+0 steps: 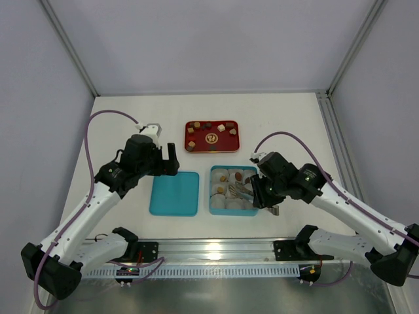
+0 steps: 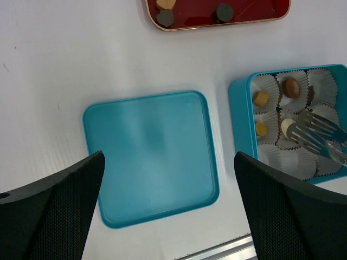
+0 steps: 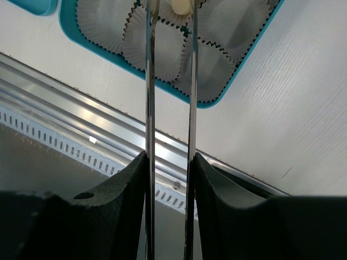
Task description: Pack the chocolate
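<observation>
Depositing now: right fingers, eased open on the tongs, leave a pale chocolate, seemingly released, in the middle cup of the box; left fingers hang released; next, lift the tongs away, then fetch from the red tray at 12 o'clock.

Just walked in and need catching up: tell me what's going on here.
The right claw grips metal tongs, their tips at a pale chocolate in a paper cup of the teal box, which already holds a few pieces. More wait on the red tray. The left claw hangs open above the lid.
</observation>
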`<state>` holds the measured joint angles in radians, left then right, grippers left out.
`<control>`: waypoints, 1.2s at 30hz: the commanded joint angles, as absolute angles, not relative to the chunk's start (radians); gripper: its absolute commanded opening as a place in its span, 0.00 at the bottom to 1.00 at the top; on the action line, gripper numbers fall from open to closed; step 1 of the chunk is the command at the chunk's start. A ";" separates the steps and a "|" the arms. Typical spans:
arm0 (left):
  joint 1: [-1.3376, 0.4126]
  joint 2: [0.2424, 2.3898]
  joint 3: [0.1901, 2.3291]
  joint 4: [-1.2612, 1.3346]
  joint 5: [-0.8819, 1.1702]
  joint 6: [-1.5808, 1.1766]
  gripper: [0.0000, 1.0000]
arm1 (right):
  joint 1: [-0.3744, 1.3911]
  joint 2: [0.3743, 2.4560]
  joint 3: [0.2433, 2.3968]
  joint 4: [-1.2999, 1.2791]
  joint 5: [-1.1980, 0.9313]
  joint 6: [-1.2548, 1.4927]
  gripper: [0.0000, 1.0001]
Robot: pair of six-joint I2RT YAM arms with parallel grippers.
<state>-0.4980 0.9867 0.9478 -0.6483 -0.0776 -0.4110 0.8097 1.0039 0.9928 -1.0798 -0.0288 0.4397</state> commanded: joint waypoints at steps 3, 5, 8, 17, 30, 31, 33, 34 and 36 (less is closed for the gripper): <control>-0.499 0.985 0.986 -0.644 -0.074 -0.402 0.99 | 0.816 1.011 1.031 -1.062 -0.005 0.445 0.42; -0.499 0.985 0.986 -0.644 -0.074 -0.402 1.00 | 0.816 1.009 1.046 -1.071 -0.005 0.445 0.42; -0.499 0.986 0.985 -0.644 -0.074 -0.402 1.00 | 0.818 1.008 1.098 -1.088 0.027 0.431 0.42; -0.499 0.982 0.988 -0.644 -0.071 -0.402 1.00 | 0.747 1.179 1.354 -1.078 0.089 0.302 0.43; -0.499 0.980 0.986 -0.644 -0.067 -0.402 1.00 | 0.565 1.713 1.738 -0.968 0.190 0.181 0.43; -0.499 0.977 0.986 -0.644 -0.067 -0.402 1.00 | 0.555 1.736 1.758 -0.965 0.187 0.175 0.43; -0.499 0.979 0.985 -0.643 -0.066 -0.402 1.00 | 0.549 1.796 1.808 -0.966 0.184 0.175 0.43; -0.499 0.979 0.986 -0.644 -0.067 -0.402 1.00 | 0.548 1.818 1.842 -0.972 0.192 0.173 0.43; -0.499 0.979 0.985 -0.644 -0.067 -0.402 1.00 | 0.545 1.859 1.864 -0.974 0.201 0.170 0.43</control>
<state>-0.4980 0.9867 0.9478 -0.6487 -0.0769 -0.4110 0.5484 1.8431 1.7824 -0.9943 0.1677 0.1951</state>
